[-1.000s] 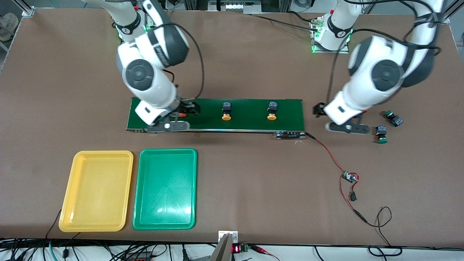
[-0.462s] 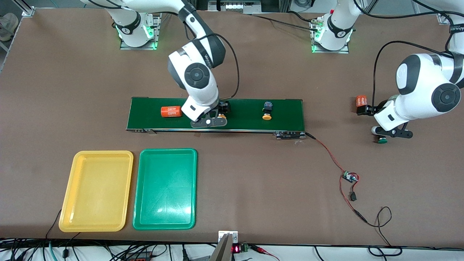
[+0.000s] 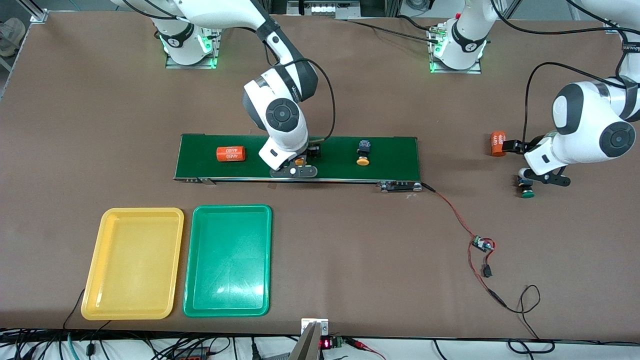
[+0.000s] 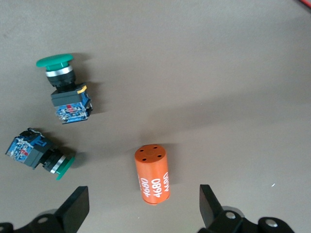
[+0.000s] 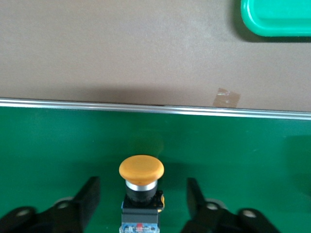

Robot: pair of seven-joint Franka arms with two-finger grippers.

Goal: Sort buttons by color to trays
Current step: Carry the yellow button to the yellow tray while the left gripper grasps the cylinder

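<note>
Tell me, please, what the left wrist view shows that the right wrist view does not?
Only the left wrist view: two green buttons and an orange cylinder on bare table, only the cylinder between the open left gripper fingers. Only the right wrist view: an orange-yellow button on the conveyor belt, bracketed by the right gripper, plus a green tray corner. Both show the brown table.

The front view looks down from high across the table (image 3: 350,90), facing both arm bases. Both wrist views look down from close by; the right one shares the conveyor belt (image 3: 390,150) and green tray (image 5: 277,19).
</note>
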